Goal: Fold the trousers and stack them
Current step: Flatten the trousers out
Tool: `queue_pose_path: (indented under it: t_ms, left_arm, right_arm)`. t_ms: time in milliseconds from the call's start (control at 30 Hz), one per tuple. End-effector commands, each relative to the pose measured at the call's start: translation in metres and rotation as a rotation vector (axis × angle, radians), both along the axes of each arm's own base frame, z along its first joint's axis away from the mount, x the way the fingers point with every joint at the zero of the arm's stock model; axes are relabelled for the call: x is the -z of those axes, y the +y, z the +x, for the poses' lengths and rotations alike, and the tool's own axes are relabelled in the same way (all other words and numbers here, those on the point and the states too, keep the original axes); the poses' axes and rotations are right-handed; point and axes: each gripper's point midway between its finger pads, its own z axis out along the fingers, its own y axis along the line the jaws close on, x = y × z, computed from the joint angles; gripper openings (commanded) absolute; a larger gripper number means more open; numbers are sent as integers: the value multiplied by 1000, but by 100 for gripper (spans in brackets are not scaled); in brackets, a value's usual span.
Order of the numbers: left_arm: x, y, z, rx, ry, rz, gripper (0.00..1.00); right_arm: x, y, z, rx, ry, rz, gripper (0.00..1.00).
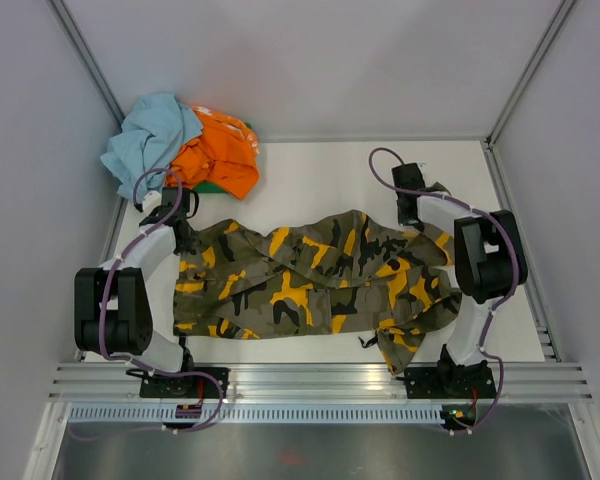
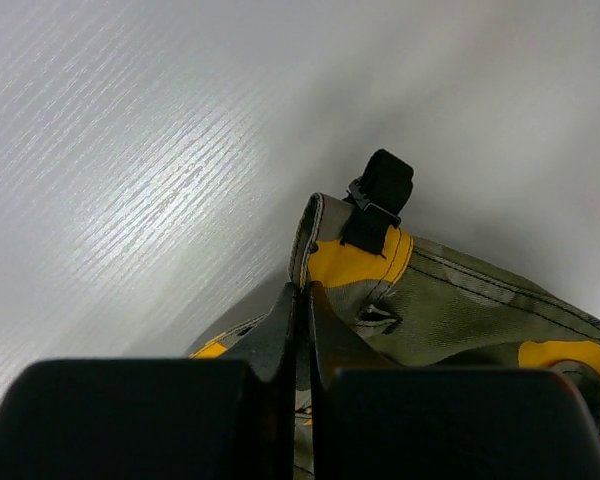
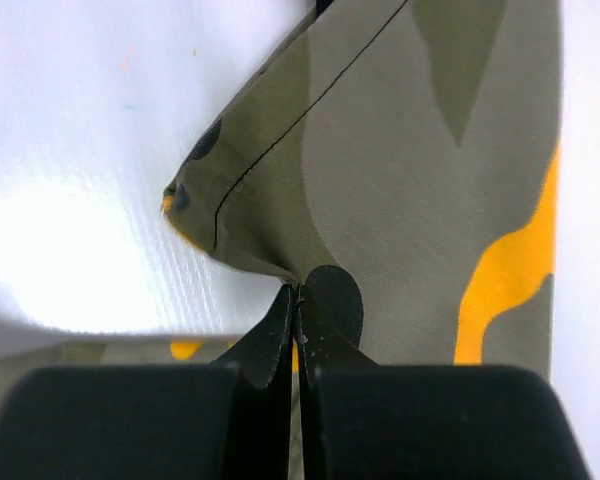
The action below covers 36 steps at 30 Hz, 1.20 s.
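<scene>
The camouflage trousers (image 1: 320, 280) lie crumpled across the middle of the table, olive, black and orange-yellow. My left gripper (image 1: 185, 228) is at their far left edge, shut on the cloth. In the left wrist view the gripper (image 2: 302, 292) pinches a hem of the trousers (image 2: 460, 300) beside a black buckle strap (image 2: 378, 200). My right gripper (image 1: 412, 212) is at their far right edge. In the right wrist view it (image 3: 296, 292) is shut on a corner of the trousers (image 3: 400, 150), which is lifted over the white table.
A pile of other clothes sits at the back left: a light blue garment (image 1: 150, 135) and an orange one (image 1: 218, 152). White walls enclose the table at left, back and right. A metal rail (image 1: 320, 378) runs along the near edge.
</scene>
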Motion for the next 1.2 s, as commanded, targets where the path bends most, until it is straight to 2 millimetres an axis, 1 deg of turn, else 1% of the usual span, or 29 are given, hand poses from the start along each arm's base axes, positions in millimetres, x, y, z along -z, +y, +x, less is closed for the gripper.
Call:
queue_pose_path:
  t_ms: [0, 67, 133, 167, 200, 267, 300, 367, 400, 433, 467, 500, 533, 567, 600, 633, 667, 700, 767, 800, 833, 867, 900, 933, 967, 1033, 1100, 1133, 1167]
  left_arm:
    - [-11, 6, 6, -56, -48, 4, 2]
    - [-13, 4, 10, -51, -54, -6, 2]
    - [-12, 4, 12, -51, -48, -6, 2]
    - [-14, 15, 13, -81, -56, -5, 2]
    - [-15, 16, 14, -85, -58, -10, 2]
    - [-20, 21, 17, -98, -71, -13, 2]
    - [-21, 23, 17, -106, -75, -17, 2]
    - [-30, 30, 20, -127, -98, -20, 2]
    - [-32, 35, 20, -139, -102, -16, 2]
    - [-38, 39, 20, -149, -111, -11, 2]
    - [-41, 43, 19, -159, -113, -3, 2]
    - [-43, 46, 19, -168, -116, 4, 2]
    - [-48, 50, 20, -179, -125, 8, 2]
    - [-50, 53, 19, -181, -122, 17, 2]
    - [-52, 54, 19, -180, -123, 19, 2]
    - [-54, 55, 20, -178, -124, 24, 2]
    - [-53, 55, 19, -179, -115, 25, 2]
    - [-53, 56, 19, -177, -113, 28, 2]
    - [-54, 57, 17, -184, -112, 36, 2]
    - [-54, 59, 16, -187, -109, 41, 2]
    - [-53, 60, 14, -191, -105, 45, 2]
    - [-53, 62, 14, -200, -105, 50, 2]
    - [-52, 65, 12, -207, -102, 48, 2]
    - [-51, 66, 11, -213, -99, 46, 2]
    - [-52, 66, 11, -214, -102, 44, 2]
    - [-53, 69, 8, -223, -101, 53, 2]
    - [-57, 72, 6, -230, -110, 65, 2]
    - [-57, 73, 5, -224, -106, 70, 2]
    - [-60, 73, 5, -219, -114, 72, 2]
  right_arm:
    - [-94, -11, 27, 52, -259, 112, 0]
    - [-132, -11, 38, 43, -380, 209, 0]
    - [-197, -2, 55, -36, -559, 336, 0]
    - [-227, 15, 63, -136, -632, 413, 0]
    - [-260, 21, 62, -188, -706, 432, 0]
    - [-323, 45, 62, -340, -852, 512, 0]
    - [-356, 49, 56, -366, -928, 532, 0]
    - [-392, 43, 47, -367, -1032, 522, 0]
    - [-398, 38, 45, -340, -1051, 521, 0]
    - [-397, 27, 44, -287, -1063, 492, 0]
    - [-403, 17, 37, -252, -1083, 466, 0]
    - [-386, 8, 34, -206, -1060, 442, 0]
    - [-376, -14, 31, -85, -1067, 396, 0]
    - [-372, -31, 21, -8, -1070, 372, 0]
    - [-350, -42, 16, 60, -1027, 357, 0]
    - [-328, -62, 6, 184, -975, 319, 0]
    - [-316, -85, -3, 271, -951, 285, 0]
    - [-300, -92, -10, 311, -906, 269, 0]
    - [-270, -96, -19, 287, -816, 255, 0]
    - [-261, -93, -21, 257, -796, 257, 0]
    - [-264, -84, -20, 188, -825, 279, 0]
    - [-236, -81, -24, 139, -773, 260, 0]
    - [-231, -77, -24, 97, -778, 267, 0]
    - [-233, -71, -20, 47, -811, 285, 0]
    - [-219, -72, -23, 51, -794, 289, 0]
    - [-214, -74, -17, 42, -807, 301, 0]
    - [-221, -86, -9, 80, -821, 306, 0]
    - [-208, -94, -4, 126, -767, 315, 0]
    - [-241, -107, 6, 182, -817, 314, 0]
